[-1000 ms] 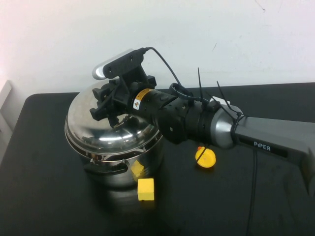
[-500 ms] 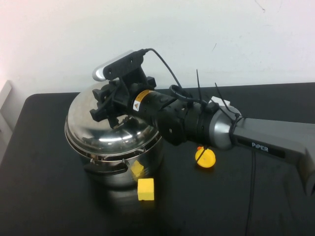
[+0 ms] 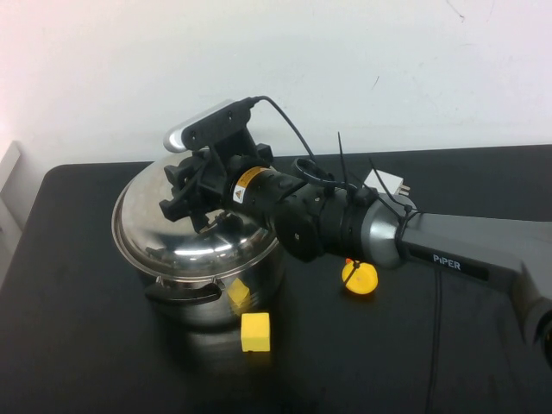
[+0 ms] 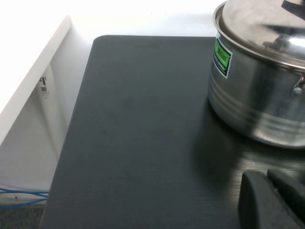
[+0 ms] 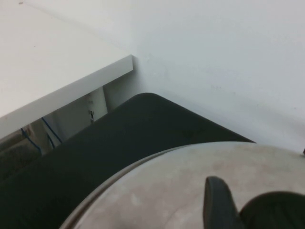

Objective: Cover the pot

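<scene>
The shiny steel pot [image 3: 252, 285] with black side handles stands on the left of the black table. The domed steel lid [image 3: 185, 240] rests on top of it, level and seated inside the pot's rim. My right gripper [image 3: 188, 195] reaches over the lid from the right and is shut on the lid's black knob [image 5: 274, 211], with one finger [image 5: 217, 200] beside it. My left gripper [image 4: 267, 176] is out of the high view; in its wrist view it is low over the table near the pot [image 4: 257, 109], fingers together and empty.
A yellow block [image 3: 255, 332] lies just in front of the pot. A yellow round object [image 3: 359, 276] lies under the right arm. A white wall is behind the table, and a white shelf [image 4: 28, 71] stands beyond the table's left edge.
My right gripper and the lid have shifted slightly down, and the lid now sits level inside the pot's rim. The blocks have not moved.
</scene>
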### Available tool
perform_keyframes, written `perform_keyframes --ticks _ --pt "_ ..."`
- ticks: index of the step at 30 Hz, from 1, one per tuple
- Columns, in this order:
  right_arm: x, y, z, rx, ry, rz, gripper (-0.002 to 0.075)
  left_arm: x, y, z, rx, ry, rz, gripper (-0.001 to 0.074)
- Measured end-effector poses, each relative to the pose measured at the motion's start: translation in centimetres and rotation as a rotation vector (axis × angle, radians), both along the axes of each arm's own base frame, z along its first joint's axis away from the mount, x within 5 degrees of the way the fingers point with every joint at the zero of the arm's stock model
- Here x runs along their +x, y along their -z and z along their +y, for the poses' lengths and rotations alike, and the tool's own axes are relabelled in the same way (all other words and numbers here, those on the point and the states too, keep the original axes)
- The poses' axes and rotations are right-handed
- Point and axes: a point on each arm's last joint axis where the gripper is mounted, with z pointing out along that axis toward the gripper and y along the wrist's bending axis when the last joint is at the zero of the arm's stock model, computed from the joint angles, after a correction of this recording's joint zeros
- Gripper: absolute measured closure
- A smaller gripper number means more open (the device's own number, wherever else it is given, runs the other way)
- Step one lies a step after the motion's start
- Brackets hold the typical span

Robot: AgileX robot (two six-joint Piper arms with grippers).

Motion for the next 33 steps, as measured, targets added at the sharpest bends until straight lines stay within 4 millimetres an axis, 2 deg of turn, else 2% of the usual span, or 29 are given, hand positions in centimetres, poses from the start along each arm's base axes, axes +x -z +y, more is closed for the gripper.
perform_keyframes --ticks 6,11,14,16,18,21,23,25,29,33 --pt "0.0 0.0 0.0 0.003 0.001 0.002 0.0388 0.0 0.0 0.0 0.0 0.0 0.0 0.0737" --pt "-0.1 -0.6 -0.1 0.008 0.001 -0.002 0.0269 0.0 0.0 0.0 0.0 0.0 0.0 0.0737" --pt "-0.5 -2.9 -0.4 0.011 -0.007 -0.025 0.0243 0.0 0.0 0.0 0.0 0.0 0.0 0.0736" --pt "-1.1 -5.6 -1.0 0.018 -0.016 -0.065 0.0251 0.0 0.0 0.0 0.0 0.0 0.0 0.0736" --pt "-2.3 -8.8 -2.0 0.033 -0.024 -0.113 0.0298 0.0 0.0 0.0 0.0 0.0 0.0 0.0736" --pt "-4.5 -12.6 -4.2 0.058 -0.03 -0.17 0.0439 0.0 0.0 0.0 0.0 0.0 0.0 0.0736" --pt "-6.3 -14.3 -5.9 0.082 -0.029 -0.195 0.0568 0.0 0.0 0.0 0.0 0.0 0.0 0.0736" --pt "-7.9 -15.0 -7.5 0.082 -0.029 -0.196 0.0654 0.0 0.0 0.0 0.0 0.0 0.0 0.0736" --pt "-10.9 -15.3 -10.4 0.063 -0.03 -0.177 0.0712 0.0 0.0 0.0 0.0 0.0 0.0 0.0736" --pt "-13.9 -17.1 -13.3 0.071 -0.035 -0.212 0.0723 0.0 0.0 0.0 -0.002 -0.001 0.0 0.0736"
